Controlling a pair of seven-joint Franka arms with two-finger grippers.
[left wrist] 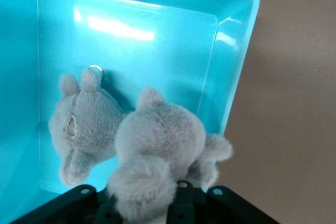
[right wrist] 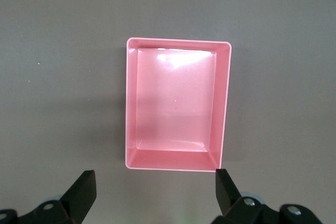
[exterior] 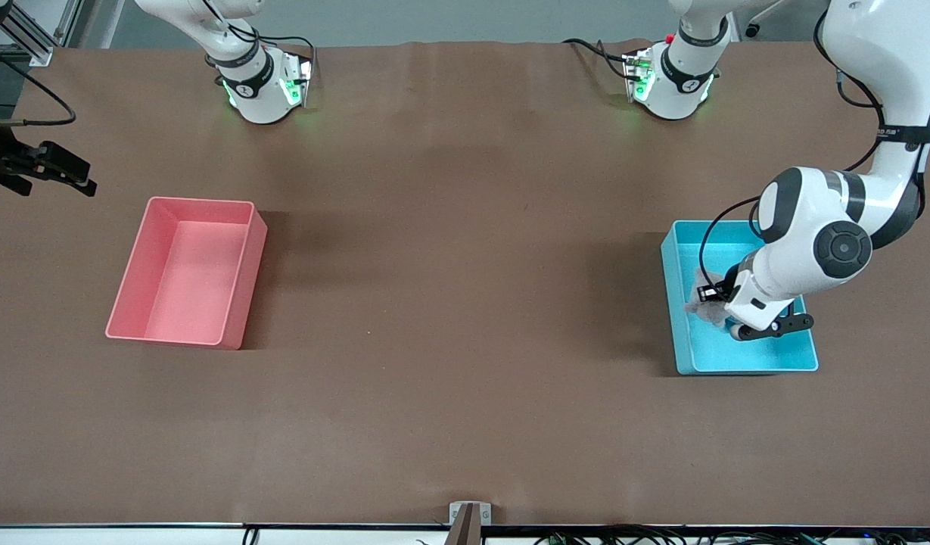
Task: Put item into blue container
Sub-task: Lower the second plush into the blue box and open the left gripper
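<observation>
Jaws L: left gripper (exterior: 726, 322) pinching grey plush toy (left wrist: 142, 145) by its tail end; fingers mostly hidden by fur in left wrist view.
Jaws R: right gripper (right wrist: 152, 190) spread wide, nothing between the fingers (right wrist: 84, 190).
L grip pos: above blue container (exterior: 680, 318), over its floor, near the wall at 9 o'clock in front view.
R grip pos: up in air over pink bin (exterior: 185, 272), looking straight down into it; arm waiting.
Toy: held over blue container; second grey plush toy w/ two ears down in bin, small metal ring (left wrist: 96, 70) at the ears. Can't tell if its head touches floor. In front view only a grey bit shows beside the wrist.
Blue container: on table (exterior: 465, 341) at left arm's end, approx 3 o'clock in front view; upright, holds a second grey plush toy.
Pink bin: at right arm's end, approx 9 o'clock in front view; upright, well apart from blue container.
Table: brown surface.
</observation>
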